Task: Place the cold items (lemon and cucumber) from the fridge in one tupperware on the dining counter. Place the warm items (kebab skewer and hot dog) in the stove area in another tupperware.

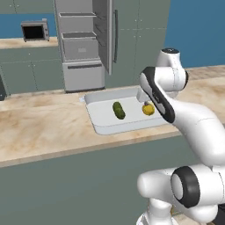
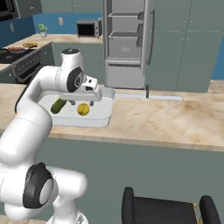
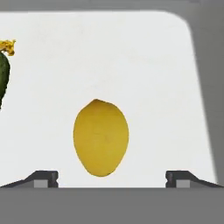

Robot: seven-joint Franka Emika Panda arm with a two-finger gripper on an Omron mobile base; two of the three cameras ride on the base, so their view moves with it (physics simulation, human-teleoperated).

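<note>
Jaws (image 3: 112, 178) wide open, holding nothing; both tips sit far apart at bottom of hand view w/ lemon (image 3: 101, 137) lying free between and just past them. Lemon rests on white floor of tupperware (image 1: 99, 127), towards its right end in left base view. Cucumber (image 1: 118, 110) lies in same tupperware, apart from lemon, nearer the middle; its yellow flower end shows at left edge of hand view. Tupperware sits on wood-tone worktop (image 1: 44, 132). Arm reaches over the container, hand just above lemon (image 2: 83, 109). Behind: fridge (image 2: 127, 43) w/ door open, shelves visible. Microwave (image 1: 35, 30) on back worktop. Stove (image 2: 17, 54) at far left in right base view.
</note>
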